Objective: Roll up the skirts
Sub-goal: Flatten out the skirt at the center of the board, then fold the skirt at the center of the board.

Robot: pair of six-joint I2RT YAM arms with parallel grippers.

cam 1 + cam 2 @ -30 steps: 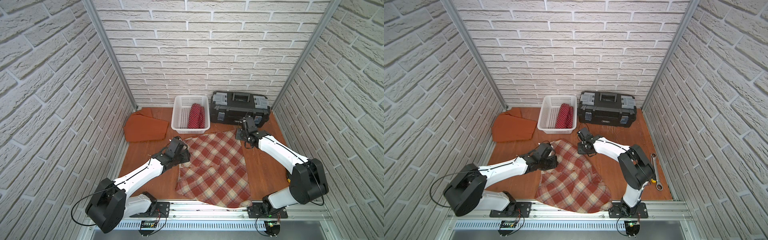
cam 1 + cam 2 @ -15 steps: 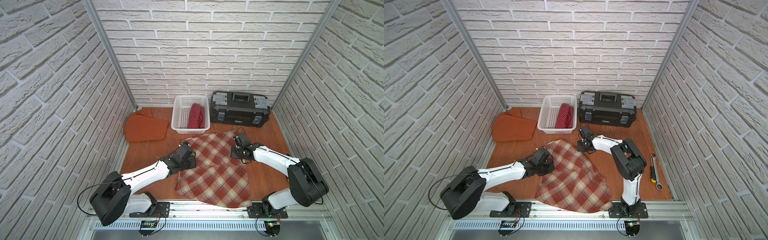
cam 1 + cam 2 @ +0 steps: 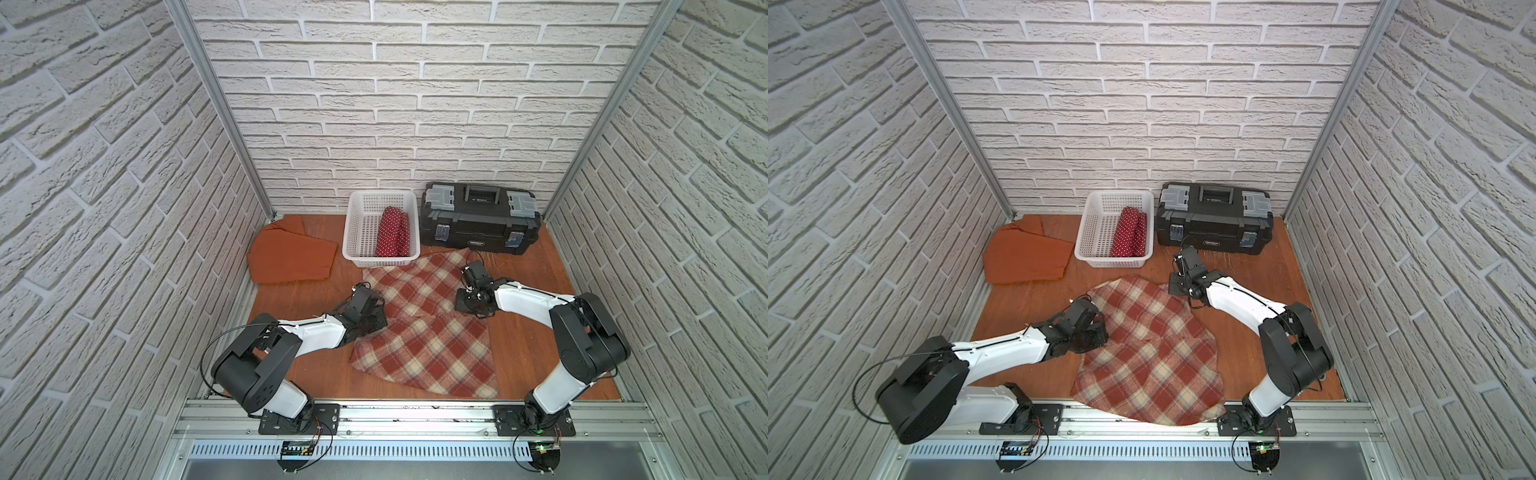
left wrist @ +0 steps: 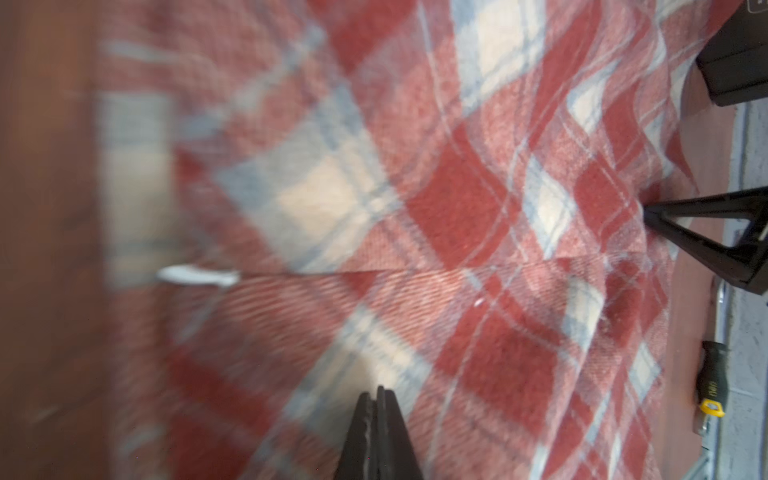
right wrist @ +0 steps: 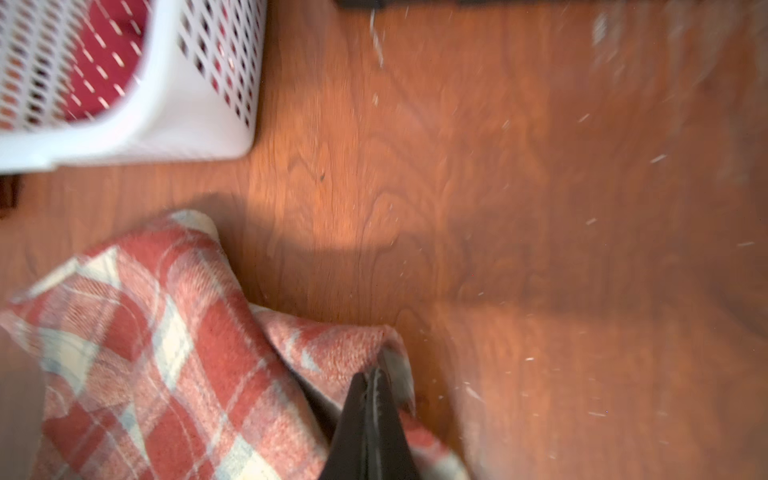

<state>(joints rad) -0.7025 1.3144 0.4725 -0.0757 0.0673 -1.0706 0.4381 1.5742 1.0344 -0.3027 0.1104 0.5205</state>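
The red-and-cream plaid skirt (image 3: 419, 345) (image 3: 1150, 357) lies spread on the wooden table between both arms. My right gripper (image 3: 467, 301) (image 3: 1175, 286) (image 5: 374, 372) is shut on its far right edge, and the plaid cloth (image 5: 145, 353) rises in a fold to the jaw tips. My left gripper (image 3: 376, 322) (image 3: 1098, 332) (image 4: 377, 390) is shut, its tip down over the skirt's left side (image 4: 457, 208); no cloth shows between its jaws. The polka-dot skirt (image 3: 392, 232) lies rolled in the basket. The rust-orange skirt (image 3: 291, 257) lies flat at the far left.
The white mesh basket (image 3: 380, 259) (image 5: 166, 137) stands just beyond the plaid skirt. A black toolbox (image 3: 480, 220) sits to its right against the back wall. A black-and-yellow tool (image 4: 712, 382) lies past the skirt's right edge. Brick walls close three sides.
The right gripper shut and rose slightly, moving back toward the toolbox, along the skirt's right edge. The left gripper stayed shut and moved slightly down and nearer.
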